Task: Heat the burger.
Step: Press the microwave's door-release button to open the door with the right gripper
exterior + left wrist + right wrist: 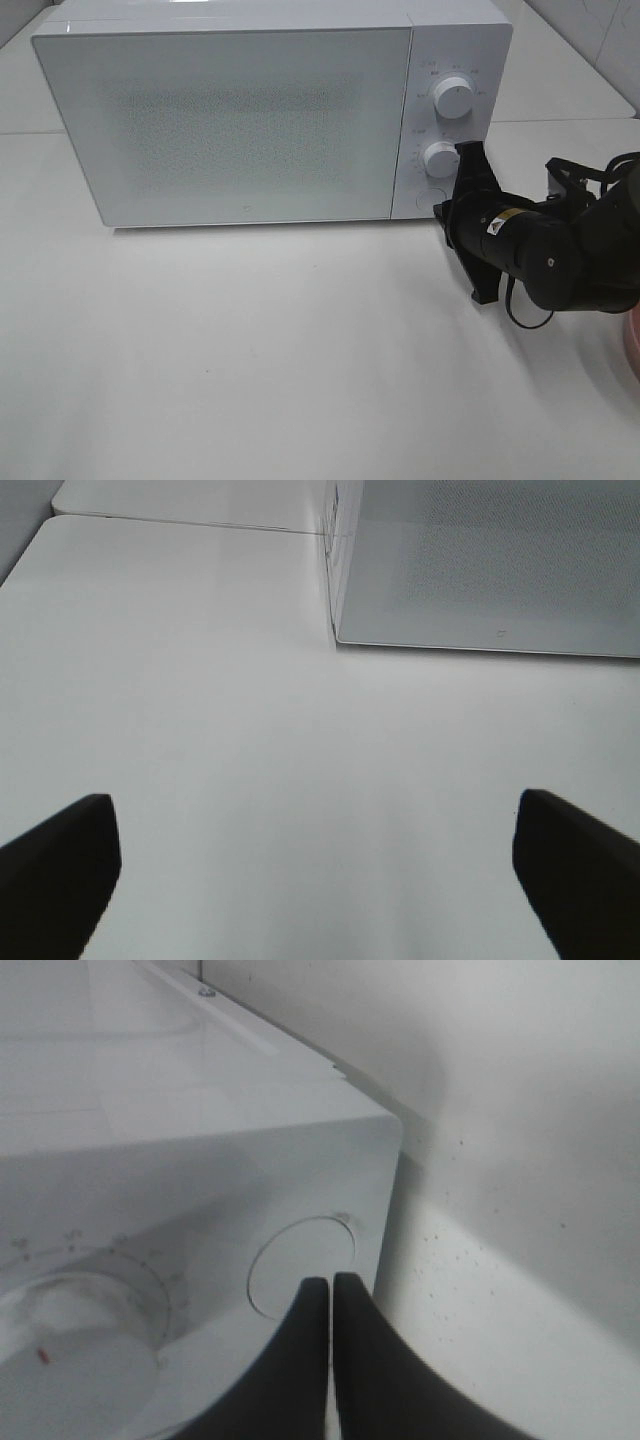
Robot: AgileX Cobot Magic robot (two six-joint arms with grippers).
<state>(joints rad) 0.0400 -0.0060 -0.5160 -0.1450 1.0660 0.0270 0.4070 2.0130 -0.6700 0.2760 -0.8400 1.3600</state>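
Microwave (230,120) door shut, interior unreadable. R fingers (300,1360) closed, tips at round button (295,1260); L fingers (60,865) spread wide above bench (250,760).

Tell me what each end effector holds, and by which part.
Nothing. Left end effector: open, over the table. Right end effector: shut, empty, by the microwave button.

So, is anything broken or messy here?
Nothing stands out. The microwave sits straight with its door shut, nothing is spilled on the table, and the right fingers are shut by its round button.
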